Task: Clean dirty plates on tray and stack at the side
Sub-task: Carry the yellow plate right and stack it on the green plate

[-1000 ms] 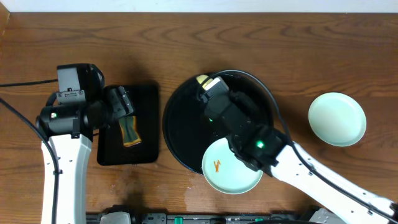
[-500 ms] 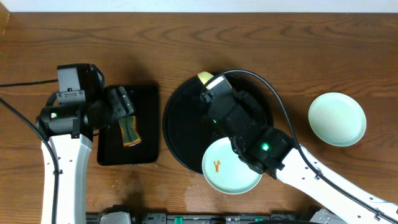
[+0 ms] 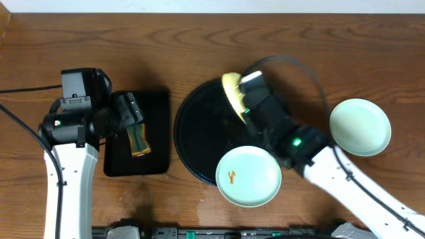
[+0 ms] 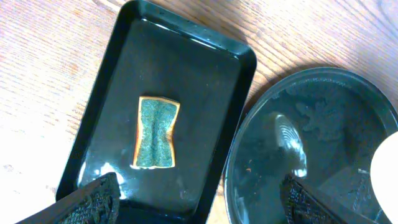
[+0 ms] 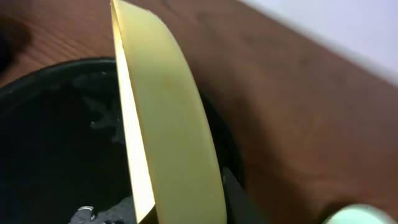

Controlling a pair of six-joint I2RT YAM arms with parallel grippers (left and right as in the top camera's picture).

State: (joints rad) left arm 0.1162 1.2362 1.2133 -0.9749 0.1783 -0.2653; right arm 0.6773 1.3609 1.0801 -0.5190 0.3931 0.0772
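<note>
Wood-grain table [image 3: 199, 46] — glossy round yellow plate [image 5: 168, 124] tilted.

My brown wooden table [image 3: 99, 40] holds a rectangular black tray [image 3: 156, 106] directly under my left pincer [image 4: 200, 202]. The large round black tray [image 3: 196, 133] sits just to that pincer's right and beneath my right pincer [image 3: 240, 98], with a thin strip of wood between the two trays. Well to the right of my right pincer a pale mint-blue plate [image 3: 360, 126] lies on the bare wood, while a smeared mint-blue plate [image 3: 248, 176] overhangs the round tray's near rim.
</note>
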